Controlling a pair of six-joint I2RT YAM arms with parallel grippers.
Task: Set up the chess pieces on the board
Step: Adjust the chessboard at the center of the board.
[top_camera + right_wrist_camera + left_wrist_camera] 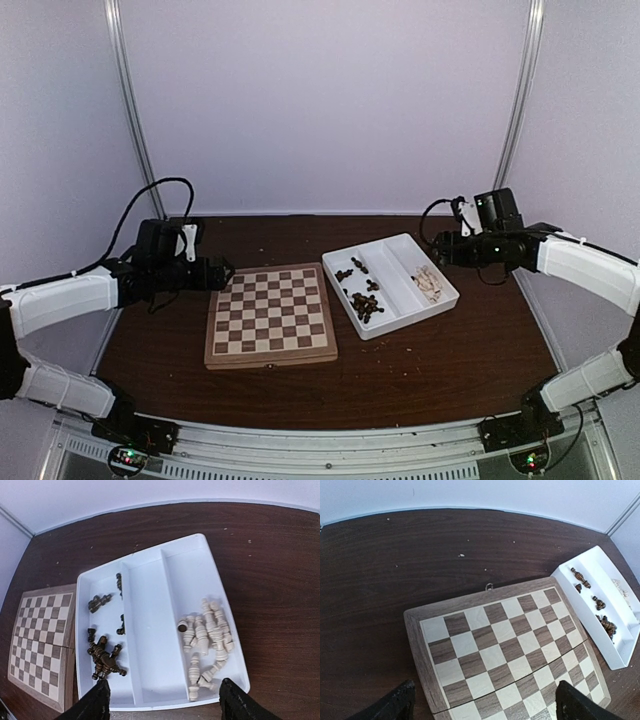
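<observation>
The board (pixel 270 315) lies flat at the centre-left of the table with no pieces on its squares. The dark brown chess pieces (pixel 362 303) lie loose in the left compartment of a white tray (pixel 395 250), most of them in a heap (pixel 102 657). My left gripper (pixel 225 272) hovers open over the board's (pixel 510 650) left side, with nothing between its fingers. Above the tray's (pixel 145 630) right side my right gripper (pixel 162 697) stands open and holds nothing, its jaws set wide apart. The left wrist view catches a few dark pieces (pixel 607 625) in the tray (pixel 620 647).
Pale cream pieces (pixel 207 635) lie piled in the tray's right compartment, and its middle compartment holds nothing. The board (pixel 42 640) sits just left of the tray. White walls close the table at the back and sides.
</observation>
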